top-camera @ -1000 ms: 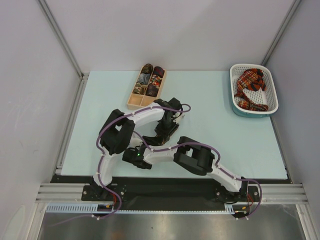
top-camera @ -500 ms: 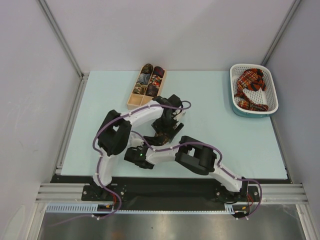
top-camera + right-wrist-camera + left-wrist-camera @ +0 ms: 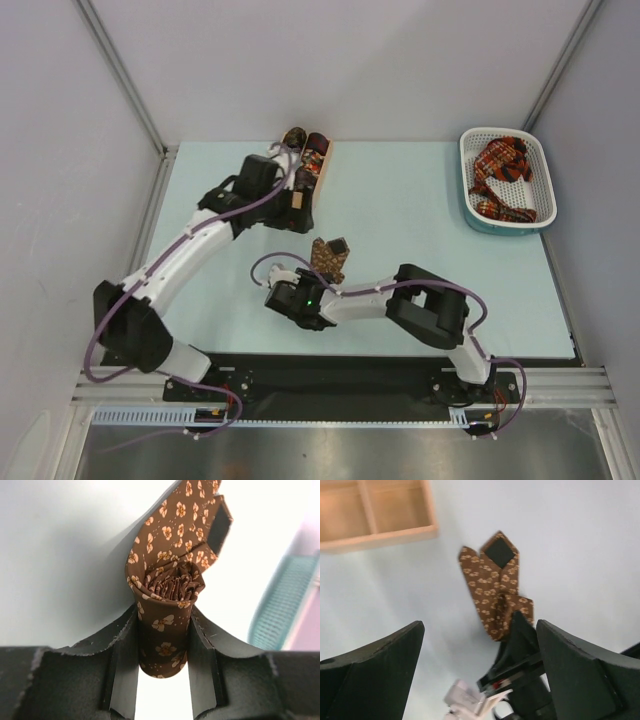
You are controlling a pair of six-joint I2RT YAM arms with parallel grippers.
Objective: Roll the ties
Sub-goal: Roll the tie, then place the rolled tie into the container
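Note:
A brown tie [image 3: 165, 587] with a gold flower pattern is wound into a roll, and my right gripper [image 3: 162, 677] is shut on the roll's sides. Its pointed loose end [image 3: 200, 520] sticks up beyond the roll. From above, the tie [image 3: 330, 256] stands near the table's middle with the right gripper [image 3: 322, 275] just below it. My left gripper [image 3: 298, 212] is open and hovers up and left of the tie, by the wooden box. Its wrist view looks down at the tie [image 3: 495, 587] past the wide-apart fingers [image 3: 375, 675].
A light wooden divided box [image 3: 322, 168] at the back centre holds several rolled ties [image 3: 317, 143], partly hidden by the left arm. A white perforated basket [image 3: 466, 170] at the back right holds a red plaid tie [image 3: 500, 178]. Grey walls close in the table.
The left gripper opened, let go of the brown tie and swung up and left to the wooden box. The right gripper kept its hold on the roll and shifted slightly.

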